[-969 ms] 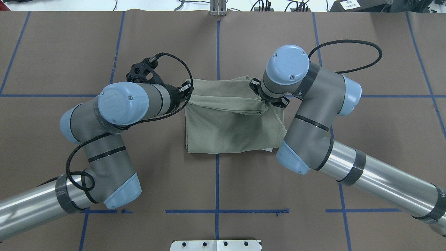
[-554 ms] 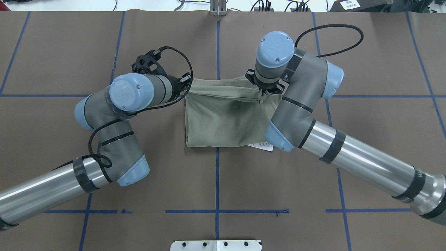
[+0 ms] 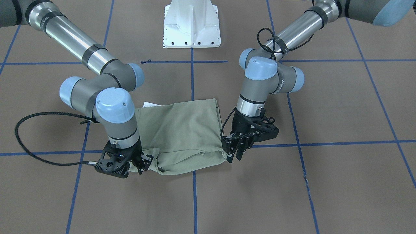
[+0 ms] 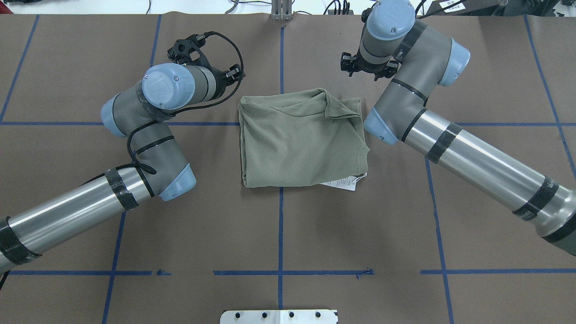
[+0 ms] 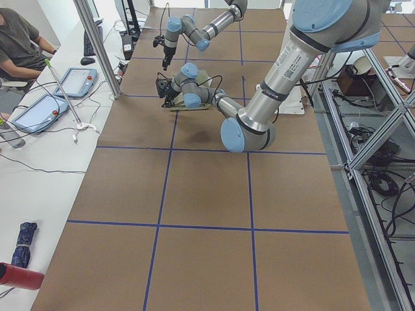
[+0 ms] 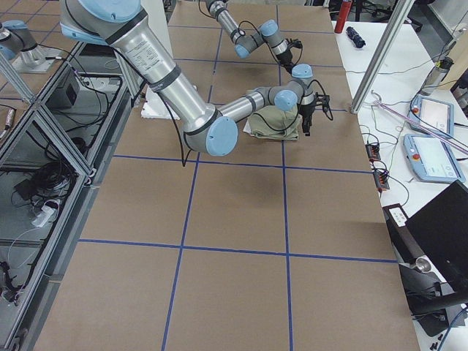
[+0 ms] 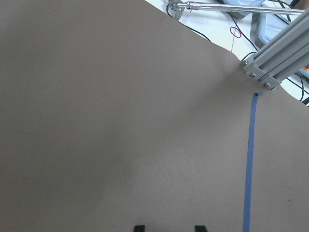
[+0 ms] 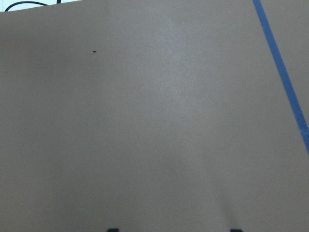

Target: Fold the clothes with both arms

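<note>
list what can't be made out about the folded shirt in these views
The chest logo: unseen in the overhead and front views; the folded shirt covers it.
The sleeves: tucked inside the folds in every view.
Print on the white tag: too small, overhead view.
Exterior left view: the shirt is tiny and partly behind the left arm.
Wrist views: mostly brown table top, no shirt.

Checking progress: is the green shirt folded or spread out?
Folded. The shirt lies as a compact rectangle, no sleeves showing, with a white tag poking out at one edge.
</note>
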Tool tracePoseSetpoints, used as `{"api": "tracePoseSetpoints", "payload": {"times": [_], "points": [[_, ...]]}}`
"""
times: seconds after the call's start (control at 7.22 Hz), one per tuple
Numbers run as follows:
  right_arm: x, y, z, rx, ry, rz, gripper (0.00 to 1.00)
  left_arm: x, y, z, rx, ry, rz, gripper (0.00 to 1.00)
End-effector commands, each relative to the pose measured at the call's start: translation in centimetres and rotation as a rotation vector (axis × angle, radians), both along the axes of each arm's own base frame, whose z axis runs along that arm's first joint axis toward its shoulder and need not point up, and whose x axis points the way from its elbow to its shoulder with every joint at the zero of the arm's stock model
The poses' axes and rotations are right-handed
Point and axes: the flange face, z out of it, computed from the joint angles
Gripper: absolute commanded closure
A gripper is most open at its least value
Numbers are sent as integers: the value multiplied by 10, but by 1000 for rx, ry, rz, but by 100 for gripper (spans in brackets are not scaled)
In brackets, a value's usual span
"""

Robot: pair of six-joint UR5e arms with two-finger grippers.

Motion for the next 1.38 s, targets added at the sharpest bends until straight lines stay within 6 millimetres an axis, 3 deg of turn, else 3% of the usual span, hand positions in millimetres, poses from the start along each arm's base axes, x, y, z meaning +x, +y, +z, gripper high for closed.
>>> {"api": "tracePoseSetpoints", "payload": {"times": [0.0, 0.14, 0.28, 0.42, 0.55, 0.69, 0.83, 0.97, 1.25], "points": [[21, -3, -11, 21, -32, -22, 0, -34, 12, -7, 32, 32, 111, 0], [17, 27, -17, 41, -64, -33, 0, -58, 34, -2, 65, 46, 169, 0], [13, 67, -13, 31, -103, -28, 0, -76, 45, -13, 98, 60, 169, 0], [-4, 99, -23, -9, -130, 8, 3, -82, 51, -11, 101, 65, 170, 0], [-33, 139, -37, -34, -104, 21, 95, -86, 54, -7, 100, 64, 170, 0], [-60, 171, -46, -57, -56, 6, 100, -86, 54, -3, 95, 62, 170, 0], [-84, 189, -46, -53, -37, -6, 100, -87, 55, -3, 92, 66, 166, 0], [-92, 186, -45, -56, -26, -6, 100, -87, 55, -3, 90, 69, 163, 0], [-128, 161, -68, -72, -11, 2, 100, -88, 55, -1, 86, 69, 157, 0]]}}
